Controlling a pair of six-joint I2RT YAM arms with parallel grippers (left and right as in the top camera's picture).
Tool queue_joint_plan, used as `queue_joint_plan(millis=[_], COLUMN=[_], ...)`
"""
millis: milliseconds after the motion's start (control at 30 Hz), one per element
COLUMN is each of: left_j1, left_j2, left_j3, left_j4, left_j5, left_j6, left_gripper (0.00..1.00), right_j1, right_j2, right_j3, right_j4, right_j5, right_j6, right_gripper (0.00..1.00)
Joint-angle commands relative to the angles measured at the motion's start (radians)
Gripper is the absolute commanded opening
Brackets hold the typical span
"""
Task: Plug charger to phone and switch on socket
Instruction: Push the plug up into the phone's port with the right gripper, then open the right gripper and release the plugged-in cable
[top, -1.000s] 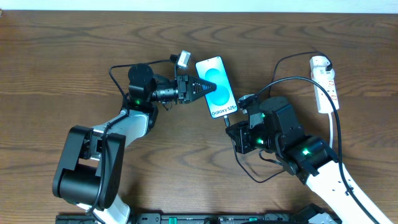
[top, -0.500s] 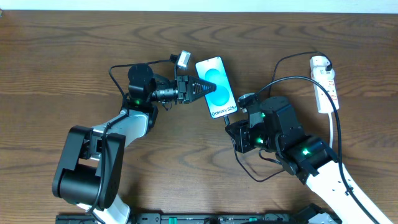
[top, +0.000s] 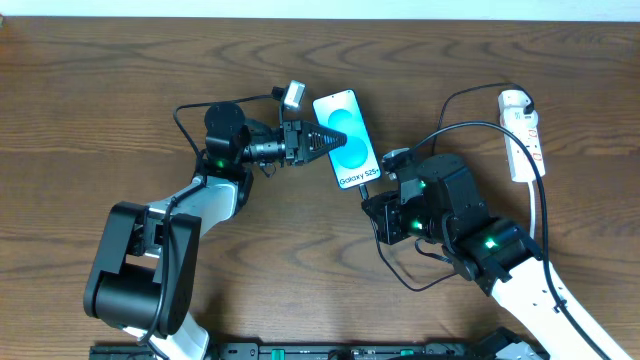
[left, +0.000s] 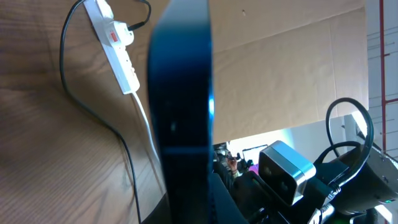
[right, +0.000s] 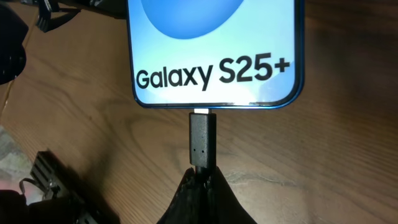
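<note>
No change vs 1 s ago, L tool (top: 335, 141) clamped on phone (top: 358, 165), screen reads "Galaxy S25+", R tool (right: 200, 183) pinching charger (right: 203, 140) tip at phone's bottom port, socket (top: 522, 140) on desk (top: 100, 100), R side.

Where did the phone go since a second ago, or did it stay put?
It stayed put. The phone, pinched in the left gripper, is still in the same spot in the overhead view.

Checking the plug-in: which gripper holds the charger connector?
The right gripper, shut on the black charger at the bottom edge of the phone; the left gripper grips the phone's side instead.
</note>
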Motion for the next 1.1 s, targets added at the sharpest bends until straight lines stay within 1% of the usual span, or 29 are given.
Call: queue_joint_plan(millis=[0,200,367,500,600,667,767,900,1033,1067], left_j1=[-0.008,-0.013,-0.042,-0.059,-0.058,-0.058,-0.058,-0.058,-0.058,-0.058], left_j2=[-0.007,-0.007,-0.007,-0.007,-0.007,-0.007,-0.007,-0.007,-0.007,-0.007], left_j3=[0.005,0.005,0.005,0.004,0.004,0.004,0.004,0.004,0.004,0.004], left_j4=[0.010,0.015,0.018,0.018,0.017,0.014,0.009,0.010,0.010,0.010], left_j5=[0.090,0.101,0.098,0.105,0.105,0.109,0.119,0.122,0.119,0.119], left_j6=[0.064,0.073,0.093,0.099,0.110,0.107,0.106,0.107,0.106,0.106], left_gripper=[0.07,0.08,0.07,0.07,0.07,0.07,0.07,0.07,0.07,0.07], right_j1=[0.008,0.008,0.008,0.008,0.008,0.006,-0.008,-0.033,-0.046,-0.046], right_j2=[0.002,0.003,0.008,0.012,0.011,0.010,0.003,-0.034,-0.126,-0.181], right_j3=[0.008,0.008,0.008,0.008,0.008,0.008,0.008,0.009,0.009,0.009], right_j4=[0.041,0.146,0.226,0.220,0.296,0.289,0.220,0.165,0.115,0.083], right_j5=[0.059,0.062,0.066,0.066,0.058,0.063,0.063,0.061,0.060,0.054], right_j6=[-0.020,-0.020,-0.027,-0.060,-0.056,-0.065,-0.104,-0.102,-0.101,-0.102], right_gripper=[0.01,0.01,0.01,0.01,0.01,0.04,0.10,0.18,0.32,0.41])
